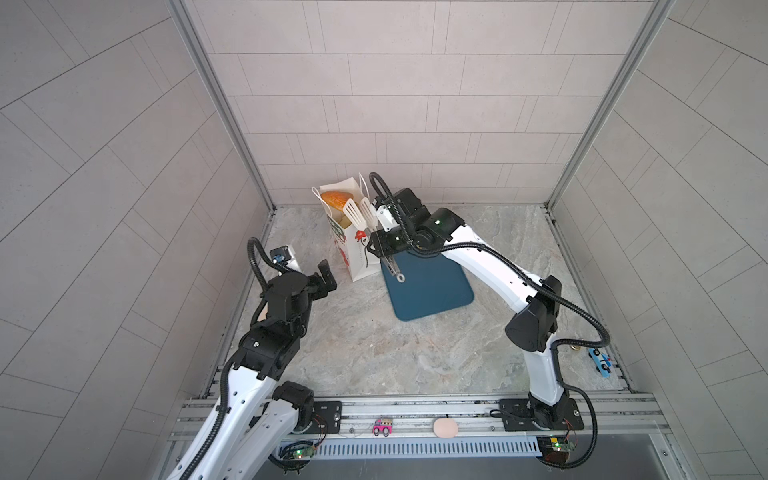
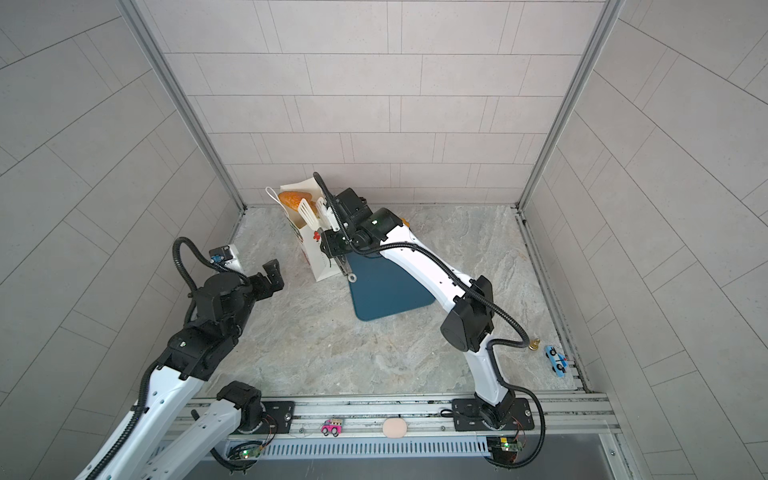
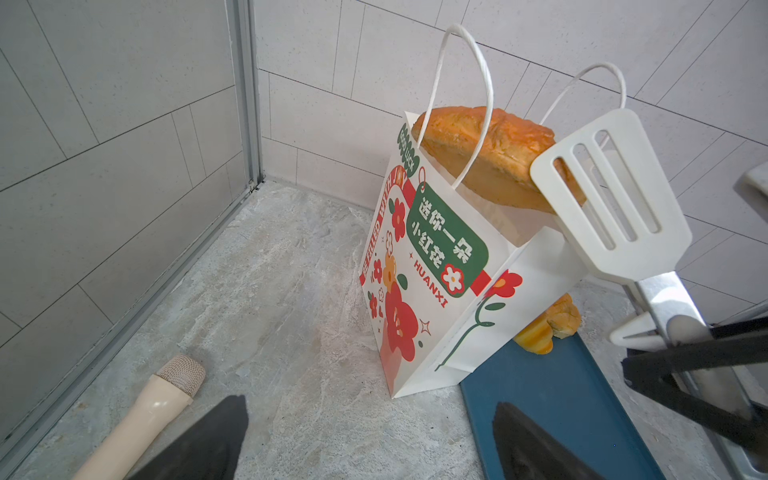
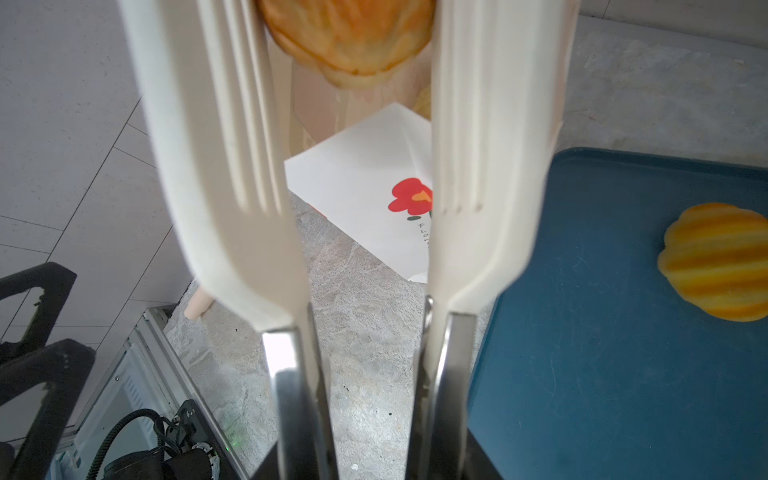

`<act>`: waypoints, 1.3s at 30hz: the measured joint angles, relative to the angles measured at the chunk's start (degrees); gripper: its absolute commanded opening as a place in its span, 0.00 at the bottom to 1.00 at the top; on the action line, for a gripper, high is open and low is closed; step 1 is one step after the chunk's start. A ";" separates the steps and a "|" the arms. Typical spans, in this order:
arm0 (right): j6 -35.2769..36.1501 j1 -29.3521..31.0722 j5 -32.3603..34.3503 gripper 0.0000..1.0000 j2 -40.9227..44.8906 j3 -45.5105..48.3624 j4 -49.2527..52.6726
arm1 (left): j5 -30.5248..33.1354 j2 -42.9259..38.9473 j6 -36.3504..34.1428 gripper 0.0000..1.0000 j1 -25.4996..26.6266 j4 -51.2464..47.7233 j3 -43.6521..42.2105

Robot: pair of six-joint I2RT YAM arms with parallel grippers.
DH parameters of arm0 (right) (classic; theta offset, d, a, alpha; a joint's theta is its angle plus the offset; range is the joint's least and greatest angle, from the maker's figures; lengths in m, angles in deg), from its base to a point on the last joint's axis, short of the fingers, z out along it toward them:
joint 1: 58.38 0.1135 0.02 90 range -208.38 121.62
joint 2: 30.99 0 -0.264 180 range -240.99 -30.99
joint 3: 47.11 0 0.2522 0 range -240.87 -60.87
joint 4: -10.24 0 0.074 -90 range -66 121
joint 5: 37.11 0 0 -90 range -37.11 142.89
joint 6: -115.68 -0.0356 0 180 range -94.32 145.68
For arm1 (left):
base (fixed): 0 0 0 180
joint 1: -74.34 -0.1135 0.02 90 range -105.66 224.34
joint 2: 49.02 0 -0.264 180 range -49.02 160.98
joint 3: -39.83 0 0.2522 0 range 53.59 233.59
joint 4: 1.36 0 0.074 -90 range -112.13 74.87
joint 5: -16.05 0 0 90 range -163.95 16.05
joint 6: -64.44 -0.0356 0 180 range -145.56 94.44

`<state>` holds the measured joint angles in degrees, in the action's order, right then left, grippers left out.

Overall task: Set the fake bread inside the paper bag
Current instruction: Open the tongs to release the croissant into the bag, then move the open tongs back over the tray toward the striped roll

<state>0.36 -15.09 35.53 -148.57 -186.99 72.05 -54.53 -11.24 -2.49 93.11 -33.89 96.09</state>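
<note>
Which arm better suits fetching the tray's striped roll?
Likely right. The right pincer grips the white slotted tongs beside the flat dark-blue tray holding the yellow striped toy roll; the left pincer is open, toolless.

Glossy bread [image 4: 349, 37] between parted white tongs [image 4: 232, 187]

Loaf [image 1: 335, 198] across paper bag [image 1: 358, 257] mouth, tongs [image 1: 358, 214] over rim — open floor [image 1: 374, 345] in front
</note>
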 measured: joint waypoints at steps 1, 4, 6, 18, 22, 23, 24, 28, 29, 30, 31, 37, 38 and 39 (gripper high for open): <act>0.00 0.00 0.02 0.46 0.04 0.00 0.02 | 0.00 0.00 0.02 1.00 0.00 0.00 0.00; 0.09 0.00 0.28 0.47 0.39 0.00 0.11 | 0.00 -0.02 0.02 1.00 0.00 0.00 0.00; 0.33 0.00 0.61 0.48 0.87 0.00 0.26 | 0.00 -0.02 0.02 1.00 0.00 0.00 0.00; 1.25 -0.31 2.69 0.49 4.59 -0.02 1.14 | -0.11 -0.63 0.11 1.00 0.00 -0.04 0.00; 1.46 -0.33 2.82 0.48 4.66 -0.02 1.20 | -0.09 -1.27 0.26 1.00 0.00 -0.07 0.00; 1.55 -0.33 2.82 0.48 4.66 -0.02 1.27 | -0.09 -1.33 0.31 1.00 0.00 -0.09 0.00; 1.73 -0.33 2.82 0.48 4.68 -0.02 1.36 | -0.09 -1.38 0.33 1.00 0.00 -0.11 0.00; 2.56 -0.33 3.08 0.47 5.07 -0.02 1.88 | -0.09 -1.44 0.46 1.00 0.00 -0.22 0.00; 2.80 -0.33 3.17 0.47 5.25 -0.02 2.12 | -0.11 -1.46 0.46 1.00 0.00 -0.26 0.00; 3.04 -0.33 3.26 0.47 5.57 0.02 2.40 | -0.11 -1.46 0.46 1.00 0.00 -0.31 0.00; 3.23 -0.33 3.34 0.47 5.88 0.04 2.58 | -0.11 -1.46 0.48 1.00 0.00 -0.35 0.00; 4.94 -0.33 4.42 0.46 10.93 3.50 2.75 | -0.35 -1.33 0.63 1.00 0.00 -0.39 0.00; 5.25 -0.35 4.96 0.46 12.28 4.79 2.75 | -0.37 -1.29 0.68 1.00 0.00 -0.39 0.00; 5.46 -0.39 5.68 0.46 13.51 6.19 2.82 | -0.42 -1.20 0.70 1.00 0.00 -0.37 0.00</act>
<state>5.83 -15.49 41.21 -135.06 -180.81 74.87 -54.94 -12.44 -1.79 93.11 -34.26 96.09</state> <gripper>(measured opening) 0.465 0.999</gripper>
